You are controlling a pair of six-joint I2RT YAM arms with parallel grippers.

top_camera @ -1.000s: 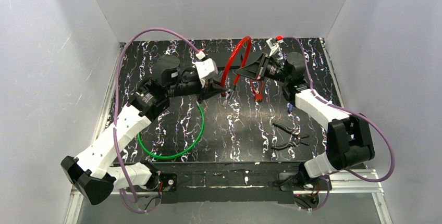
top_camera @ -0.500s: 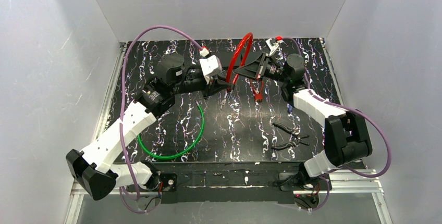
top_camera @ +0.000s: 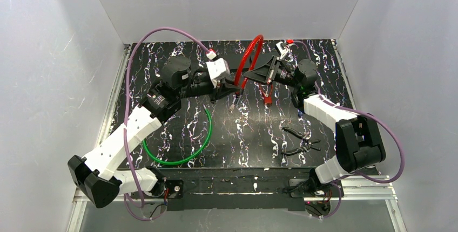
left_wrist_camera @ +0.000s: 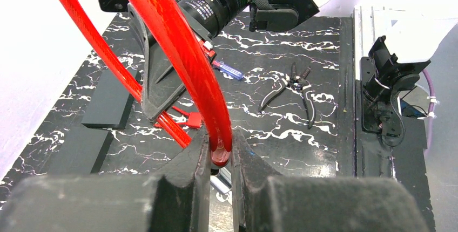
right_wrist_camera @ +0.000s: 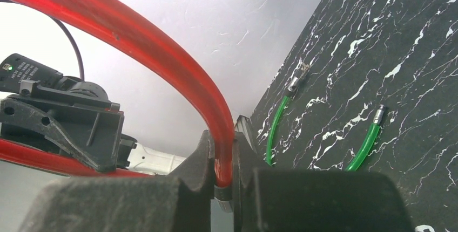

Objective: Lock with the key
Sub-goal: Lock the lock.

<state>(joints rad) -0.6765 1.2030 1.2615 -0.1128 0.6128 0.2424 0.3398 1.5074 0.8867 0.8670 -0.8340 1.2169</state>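
Holding the red cable lock (top_camera: 258, 38) up above the bench (top_camera: 254, 135), we pinch it with both grippers. Our left gripper (left_wrist_camera: 220, 151) is closed tight on one end. Our right gripper (right_wrist_camera: 224, 168) squeezes the other end. A green cable (top_camera: 209, 127) and pliers (top_camera: 309, 143) lie on the bench.

One red cable lock (left_wrist_camera: 173, 54), one green cable lock (top_camera: 208, 132), one pair of pliers (left_wrist_camera: 295, 84), one small blue-handled tool (left_wrist_camera: 229, 70)

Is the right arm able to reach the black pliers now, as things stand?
Probably not yet. The right gripper is shut on the red cable, as is the left gripper. The pliers lie uncovered near the right arm's base, so releasing first should free the way.
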